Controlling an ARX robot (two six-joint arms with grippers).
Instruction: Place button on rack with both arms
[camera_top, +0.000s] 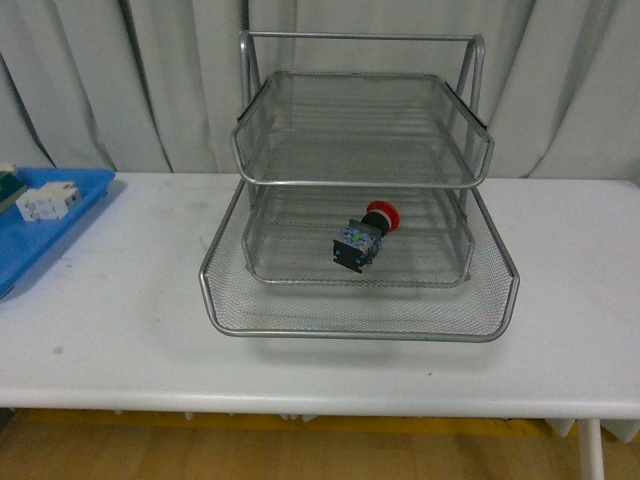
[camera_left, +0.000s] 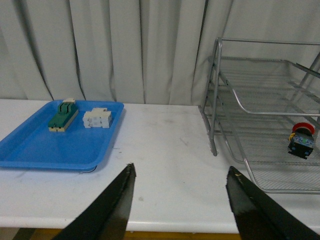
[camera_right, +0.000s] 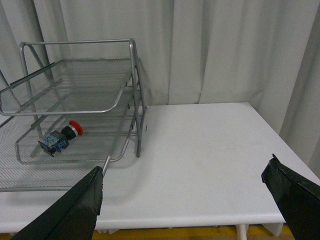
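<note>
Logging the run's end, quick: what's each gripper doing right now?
Left gripper: open, holding nothing.
Right gripper: open, holding nothing; the button lies in the rack.

The rack (camera_left: 215, 100) is cut off by both wrist views' edges.

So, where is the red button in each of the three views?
Front view: the button lies mid-picture, inside the rack, under its top tier.
Left wrist view: button inside the rack, well away from the blue tray.
Right wrist view: button inside the rack, under the top tier.
Shared landmark: the rack's top tier rim.
</note>
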